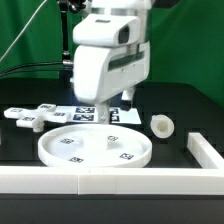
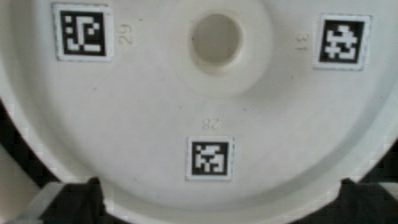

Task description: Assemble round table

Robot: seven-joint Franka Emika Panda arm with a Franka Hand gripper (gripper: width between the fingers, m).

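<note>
Exterior view: gripper (image 1: 108, 106) hangs over the far rim of the large rimmed round disc (image 1: 95, 144), which lies flat on the black table (image 1: 188, 112); a fingertip shows below the hand body. Short cylindrical leg (image 1: 162, 125) sits near the disc on the exterior view's right; flat cross-shaped piece (image 1: 33, 116) on its left. Wrist view: the disc lies directly below, centre hole (image 2: 217, 42) showing; fingers (image 2: 50, 207) spread wide, pinching nothing, the disc's edge between them. Likely next: a move toward the disc's centre and down around its raised hub
</note>
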